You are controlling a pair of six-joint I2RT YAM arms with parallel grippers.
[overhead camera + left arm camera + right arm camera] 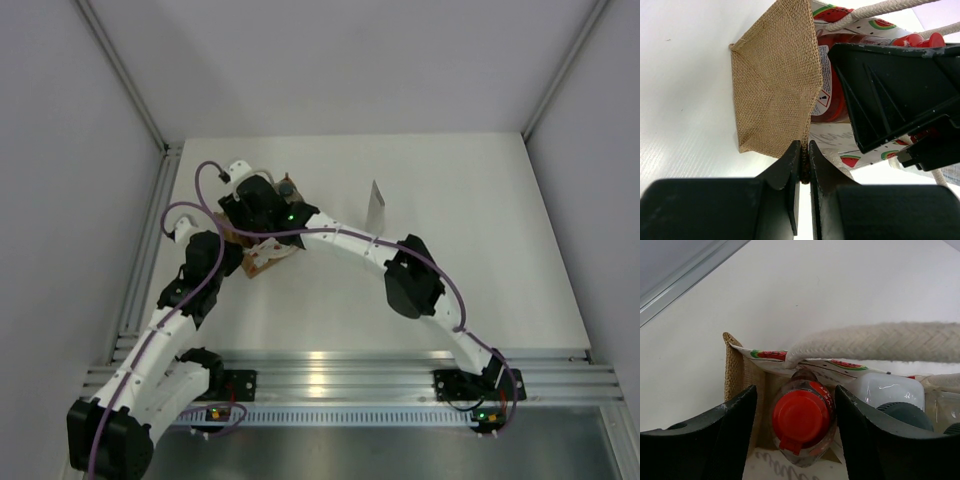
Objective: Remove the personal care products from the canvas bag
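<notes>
Left tool [804,159] pinches bag [774,85]; white table [685,75]

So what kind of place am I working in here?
Most likely a purpose-built robot test cell, not a home or shop: a white table, aluminium extrusion rails along its near edge, and plain pale wall panels closing it in on three sides.
</notes>
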